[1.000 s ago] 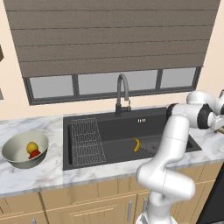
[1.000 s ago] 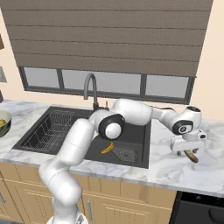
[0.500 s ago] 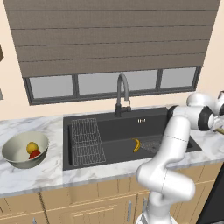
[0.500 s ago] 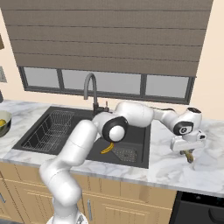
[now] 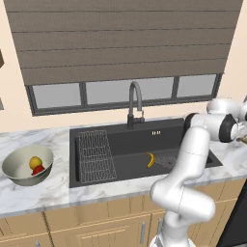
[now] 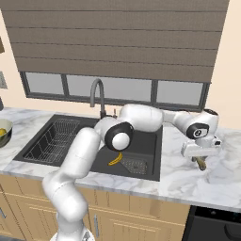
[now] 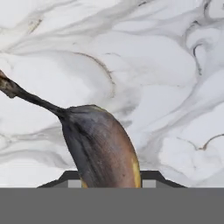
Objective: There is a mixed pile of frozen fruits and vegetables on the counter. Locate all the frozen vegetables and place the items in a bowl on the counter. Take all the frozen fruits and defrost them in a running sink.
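Gripper in right base view sits low over the marble counter right of the black sink, fingers closed around a brownish banana whose end pokes out just below them, close to the counter; whether it touches the surface, cannot tell. A second yellow banana lies on the sink floor beside the drain strainer, wire rack at the basin's left end, gooseneck tap behind. Left base view: arm reaches to the right edge of frame, a sliver of the gripped banana showing past the wrist; sink banana sits right of the rack; grey bowl on the counter far left holds the yellow piece and red piece, touching each other. Hand view: dark-skinned banana rises from between the fingers at bottom centre, thin stem angling up-left, veined marble behind it.
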Motion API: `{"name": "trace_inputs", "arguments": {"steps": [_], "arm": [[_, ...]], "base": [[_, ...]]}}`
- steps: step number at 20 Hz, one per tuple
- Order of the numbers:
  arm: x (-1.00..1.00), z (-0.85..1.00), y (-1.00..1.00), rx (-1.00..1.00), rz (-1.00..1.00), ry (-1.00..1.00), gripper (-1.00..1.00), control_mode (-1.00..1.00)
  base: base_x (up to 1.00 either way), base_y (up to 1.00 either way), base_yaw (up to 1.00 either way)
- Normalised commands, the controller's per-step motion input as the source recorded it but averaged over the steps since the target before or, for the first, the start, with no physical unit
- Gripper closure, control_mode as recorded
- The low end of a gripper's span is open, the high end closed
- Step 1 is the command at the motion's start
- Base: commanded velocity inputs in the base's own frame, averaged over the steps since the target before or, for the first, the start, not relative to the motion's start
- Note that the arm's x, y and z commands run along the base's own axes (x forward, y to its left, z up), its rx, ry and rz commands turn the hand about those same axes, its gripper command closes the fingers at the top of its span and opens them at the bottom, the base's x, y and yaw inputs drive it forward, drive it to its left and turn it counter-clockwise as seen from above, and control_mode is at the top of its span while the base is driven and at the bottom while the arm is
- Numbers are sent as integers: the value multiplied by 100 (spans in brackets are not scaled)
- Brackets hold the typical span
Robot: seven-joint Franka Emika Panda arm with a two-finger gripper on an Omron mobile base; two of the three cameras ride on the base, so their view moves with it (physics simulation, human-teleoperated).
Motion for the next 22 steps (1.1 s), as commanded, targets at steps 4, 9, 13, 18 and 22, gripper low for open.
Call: {"name": "trace_inputs", "arguments": {"steps": [4,9,13,18,22], "arm": [[-25,66,92,-5,2,0,100,-100],[-1,30,95,0,-1,-12,100,-100],[-5,9,100,0,1,-1,100,-100],[-2,3,100,0,6,6,100,-100],[14,0,100,0,8,8,100,-100]], "base": [[0,0,0],[0,0,0],[0,0,0],[0,0,0],[0,0,0]]}}
